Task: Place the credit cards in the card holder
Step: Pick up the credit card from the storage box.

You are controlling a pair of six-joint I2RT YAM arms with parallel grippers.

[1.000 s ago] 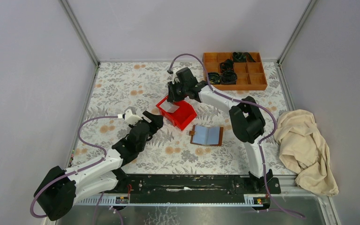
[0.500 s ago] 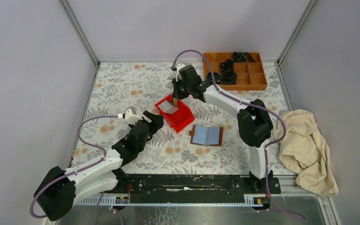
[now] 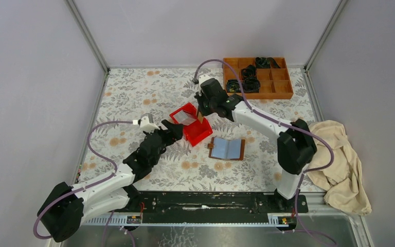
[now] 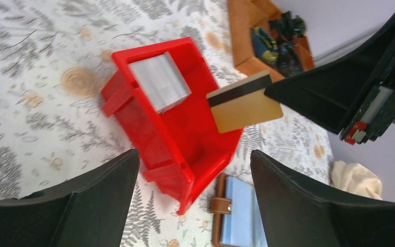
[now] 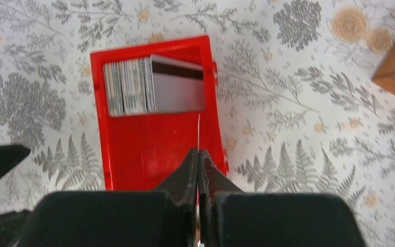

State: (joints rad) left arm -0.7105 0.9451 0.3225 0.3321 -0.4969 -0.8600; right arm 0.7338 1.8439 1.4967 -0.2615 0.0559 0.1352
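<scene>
The right claw (image 5: 198,153) is pinched shut on the gold card (image 4: 244,103). It grips one short end, so most of the card sticks out free. That grip probably leaves a clean edge to lead into a pocket. In the right wrist view the card shows only as a thin line running up from the fingertips.

The card hangs above the red bin (image 3: 201,135) at the centre of the overhead frame. The pale cards (image 5: 128,85) stand on edge inside, packed against one end wall. Upright like that, each can be pinched out singly.

The holder (image 3: 227,148) lies opened flat, blue lining up, just below and right of the bin. A small gap of floor separates the two. Lying open, its pockets face upward, ready for a card to slide in.

The left claw (image 4: 194,154) gapes wide and holds nothing. It hovers at the bin's lower-left side, likely waiting to steady the bin or the holder.
</scene>
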